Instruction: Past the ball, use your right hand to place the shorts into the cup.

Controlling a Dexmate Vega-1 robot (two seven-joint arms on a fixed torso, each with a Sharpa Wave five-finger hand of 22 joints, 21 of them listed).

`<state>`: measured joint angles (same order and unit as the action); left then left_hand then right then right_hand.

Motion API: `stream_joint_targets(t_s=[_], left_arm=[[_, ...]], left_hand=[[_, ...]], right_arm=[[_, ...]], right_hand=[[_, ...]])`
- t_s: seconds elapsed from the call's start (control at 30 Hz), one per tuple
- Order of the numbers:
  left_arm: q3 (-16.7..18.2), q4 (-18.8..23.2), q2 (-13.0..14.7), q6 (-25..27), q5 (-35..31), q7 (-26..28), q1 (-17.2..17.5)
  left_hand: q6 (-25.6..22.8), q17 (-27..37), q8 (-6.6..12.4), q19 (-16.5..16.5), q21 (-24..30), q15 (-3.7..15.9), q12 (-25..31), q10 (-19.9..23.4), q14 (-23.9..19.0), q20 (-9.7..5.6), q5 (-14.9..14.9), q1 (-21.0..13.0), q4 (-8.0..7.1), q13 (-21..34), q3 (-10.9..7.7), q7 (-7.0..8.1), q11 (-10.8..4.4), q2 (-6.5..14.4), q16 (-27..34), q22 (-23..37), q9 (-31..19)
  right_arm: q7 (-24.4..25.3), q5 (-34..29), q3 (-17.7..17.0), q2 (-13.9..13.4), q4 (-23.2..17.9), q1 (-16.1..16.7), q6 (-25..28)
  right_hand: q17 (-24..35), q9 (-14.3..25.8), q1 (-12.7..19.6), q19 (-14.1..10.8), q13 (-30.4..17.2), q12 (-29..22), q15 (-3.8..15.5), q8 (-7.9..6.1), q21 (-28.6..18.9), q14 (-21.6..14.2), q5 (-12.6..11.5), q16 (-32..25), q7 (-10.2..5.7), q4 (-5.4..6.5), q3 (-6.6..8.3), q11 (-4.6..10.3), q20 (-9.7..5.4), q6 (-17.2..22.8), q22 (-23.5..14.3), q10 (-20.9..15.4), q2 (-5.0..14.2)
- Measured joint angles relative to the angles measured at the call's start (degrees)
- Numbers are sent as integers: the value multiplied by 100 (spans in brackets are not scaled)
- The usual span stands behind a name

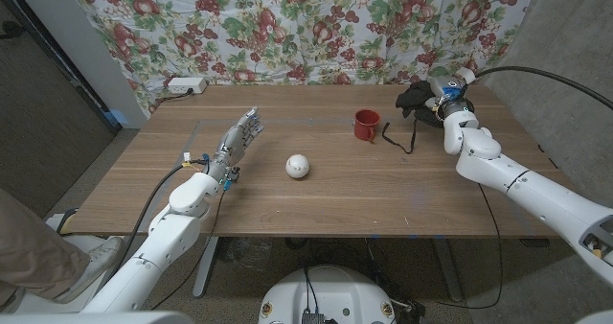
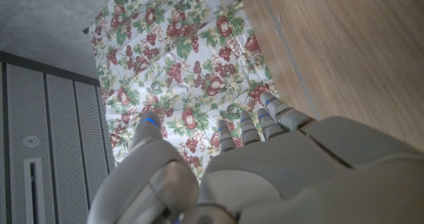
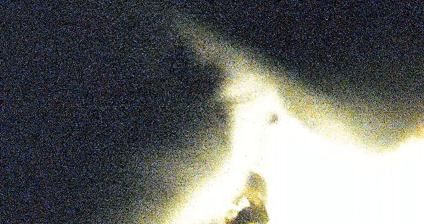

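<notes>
I see the wooden tabletop (image 1: 402, 195) stretching out before a fruit-print cloth (image 1: 287, 27) hung behind its far edge. My right arm (image 1: 522, 185) reaches to the far right corner, where the right hand (image 1: 442, 96) sits on the black shorts (image 1: 414, 98). Dark fabric seems to cover its wrist camera, so I cannot tell whether those fingers grasp the cloth or just touch it. A drawstring (image 1: 400, 138) trails from the shorts toward the near edge. My left hand (image 1: 238, 140) hovers over the left half of the tabletop, its fingers (image 2: 264, 121) straight, spread and holding nothing. A white power strip (image 1: 185, 85) lies at the far left corner. The red cup (image 1: 366, 125) stands upright just left of the shorts, near the far edge. The white ball (image 1: 298, 166) rests near the middle.
</notes>
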<state>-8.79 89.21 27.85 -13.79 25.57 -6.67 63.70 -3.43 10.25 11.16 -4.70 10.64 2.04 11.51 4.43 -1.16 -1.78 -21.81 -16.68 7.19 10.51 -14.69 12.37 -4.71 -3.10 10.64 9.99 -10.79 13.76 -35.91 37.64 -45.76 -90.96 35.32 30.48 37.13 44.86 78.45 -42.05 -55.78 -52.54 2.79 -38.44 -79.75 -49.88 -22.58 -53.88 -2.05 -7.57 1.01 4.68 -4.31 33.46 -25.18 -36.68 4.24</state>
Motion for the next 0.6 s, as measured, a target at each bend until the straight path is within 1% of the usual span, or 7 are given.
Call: stream_joint_targets(t_s=[0.27, 0.43, 0.57, 0.6], left_arm=[[-4, -32, -2, -2, 1, -32, -21], [-4, -66, -4, -2, 1, -42, -45], [-5, -83, -9, -4, -2, -50, -59], [-5, -90, -11, -7, -2, -54, -65]], left_hand=[[0, 0, 0, 0, 0, 0, 0, 0, 0, 0, 0, 0, 0, 0, 0, 0, 0, 0, 0, 0, 0], [0, 0, 0, 0, 0, 0, 0, 0, 0, 0, 0, 0, 0, 0, 0, 0, 0, 0, 0, 0, 0], [0, 0, 0, 0, 0, 0, 0, 0, 0, 0, 15, 0, 0, 0, 0, 0, 0, 0, 0, 0, 0], [0, 0, 0, 0, 0, 0, 0, 0, 0, 0, 21, 0, 0, 0, 0, 0, 0, 0, 0, 0, 0]], right_arm=[[-127, -175, -34, -24, -256, 22, 127], [-226, -279, -73, -42, -443, 45, 171], [-284, -329, -97, -54, -548, 60, 171], [-302, -346, -103, -58, -584, 65, 168]], right_hand=[[26, 1, 0, 0, -3, 3, -14, 17, -1, -14, 0, 0, 32, 25, 26, -27, 0, 31, -75, -27, 0], [27, 1, 0, 20, -58, 8, -20, 17, -1, -20, 29, -34, 32, -9, 60, -27, 21, 31, -130, -27, 0], [27, 2, 0, 20, -89, 9, -20, -15, -2, -20, 46, -55, 32, 0, 115, -27, 20, 31, -172, -27, 0], [27, 3, 0, 41, -89, 9, -20, -16, -2, -20, 46, -59, 32, 0, 115, -27, 0, 31, -182, -27, 0]])
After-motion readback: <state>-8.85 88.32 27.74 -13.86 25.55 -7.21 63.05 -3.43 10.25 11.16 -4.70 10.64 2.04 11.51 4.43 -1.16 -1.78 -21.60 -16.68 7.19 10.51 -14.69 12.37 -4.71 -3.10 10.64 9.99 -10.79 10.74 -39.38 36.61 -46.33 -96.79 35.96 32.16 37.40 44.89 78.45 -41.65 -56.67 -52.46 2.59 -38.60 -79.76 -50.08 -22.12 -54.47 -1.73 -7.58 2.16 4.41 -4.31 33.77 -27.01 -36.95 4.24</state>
